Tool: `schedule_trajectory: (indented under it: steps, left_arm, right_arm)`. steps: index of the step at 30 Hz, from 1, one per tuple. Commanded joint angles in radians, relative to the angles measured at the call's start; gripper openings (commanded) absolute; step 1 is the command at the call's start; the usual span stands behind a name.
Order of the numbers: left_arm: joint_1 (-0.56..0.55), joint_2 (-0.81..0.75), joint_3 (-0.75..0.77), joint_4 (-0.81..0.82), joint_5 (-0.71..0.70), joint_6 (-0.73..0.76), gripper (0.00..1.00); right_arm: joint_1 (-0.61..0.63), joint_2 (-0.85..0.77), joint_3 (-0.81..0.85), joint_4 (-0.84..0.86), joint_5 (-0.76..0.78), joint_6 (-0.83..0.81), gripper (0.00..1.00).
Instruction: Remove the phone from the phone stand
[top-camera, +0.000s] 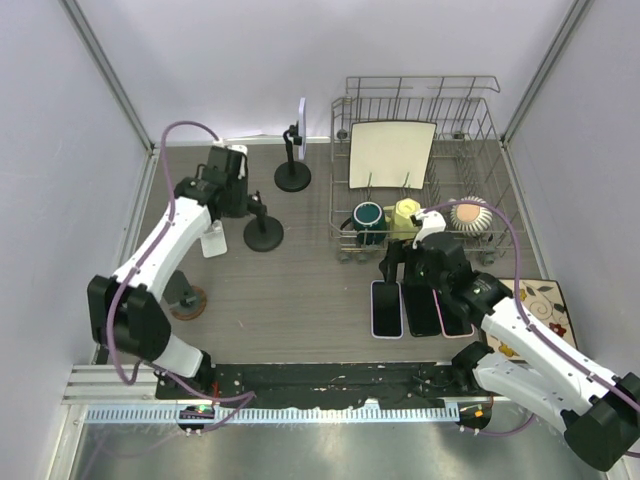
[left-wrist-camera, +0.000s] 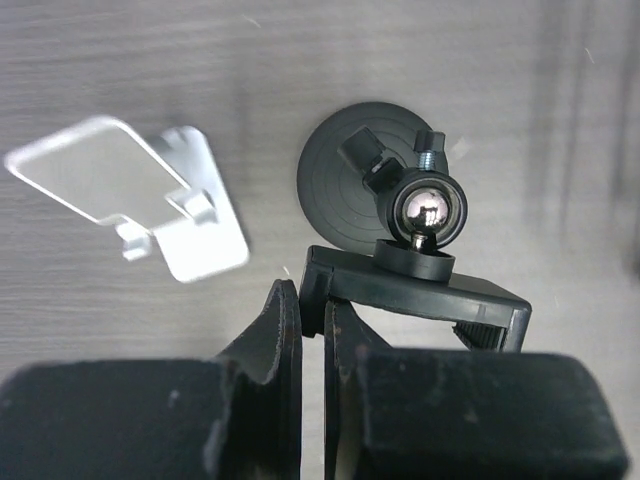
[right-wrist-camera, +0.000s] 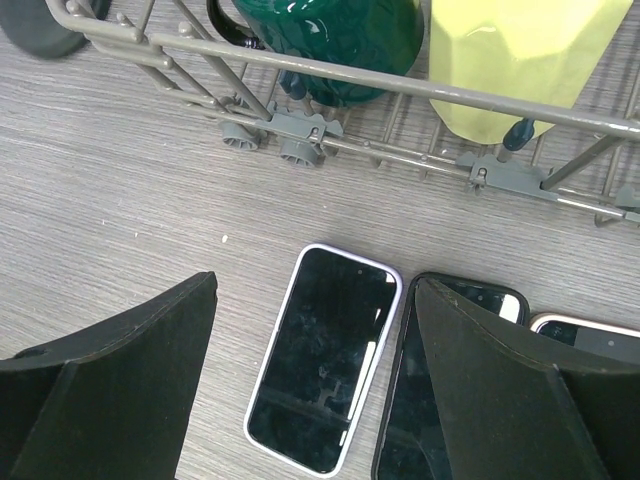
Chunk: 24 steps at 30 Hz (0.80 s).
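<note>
The right pincer (right-wrist-camera: 315, 285) is hanging closest to its wrist lens, its two black fingers spread wide and gripping nothing. Directly under the gap, a lilac-rimmed, black-screened phone (right-wrist-camera: 325, 355) is lying flat and face up on the grey wood-grain worktop (top-camera: 300, 300). A dark-cased phone (top-camera: 421, 310) is resting just beside it, in front of the wire dish rack (top-camera: 500, 160).

Across the worktop, the left pincer (left-wrist-camera: 310, 300) is sitting with its fingers drawn almost together. It is apparently pinching the left end of the empty cradle on a black round-based phone stand (left-wrist-camera: 360, 180). A white phone stand (left-wrist-camera: 150, 200) is standing near that base.

Farther back, a second black stand (top-camera: 293, 172) is carrying a pale upright phone (top-camera: 302, 113), seen edge-on. Judging from this, that is the phone waiting to be lifted out.

It is likely behaving as a stiff, fairly light slab with a slick and breakable glass face. So the sound hold is across its two long cased edges, above the cradle arms, never on the screen. The cradle is probably clamping it, so a straight pull risks tipping the slender stand unless the base is steadied.
</note>
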Motion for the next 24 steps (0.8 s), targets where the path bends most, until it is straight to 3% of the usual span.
schedule_trajectory:
  steps: [1,7,10,13,14,16,17,20,24]
  left_arm:
    - [0.146,0.108,0.153,0.159,-0.033,-0.061,0.00]
    - [0.247,0.227,0.294,0.179,0.007,-0.086,0.01]
    - [0.269,0.271,0.345,0.172,0.010,-0.092,0.09]
    - [0.275,0.293,0.381,0.142,0.018,-0.095,0.29]
    - [0.275,0.293,0.382,0.145,0.036,-0.098,0.40]
    - [0.273,0.275,0.372,0.148,0.054,-0.100,0.48]
    - [0.275,0.267,0.366,0.148,0.062,-0.100,0.57]
    - [0.275,0.227,0.363,0.138,0.074,-0.103,0.74]
    - [0.273,0.164,0.366,0.141,0.093,-0.118,0.87]
  right_arm:
    - [-0.001,-0.040,0.032,0.008,0.033,-0.014,0.86]
    - [-0.001,-0.098,0.025,-0.033,0.065,-0.003,0.86]
    - [-0.001,-0.118,0.023,-0.052,0.073,0.002,0.86]
    - [-0.001,-0.129,0.023,-0.062,0.078,0.003,0.86]
    - [-0.001,-0.132,0.023,-0.064,0.082,0.002,0.86]
    - [-0.001,-0.135,0.023,-0.067,0.082,0.003,0.86]
    - [-0.001,-0.135,0.023,-0.066,0.084,0.003,0.86]
    - [-0.001,-0.133,0.026,-0.066,0.082,0.000,0.86]
    - [-0.001,-0.136,0.029,-0.066,0.087,-0.006,0.86]
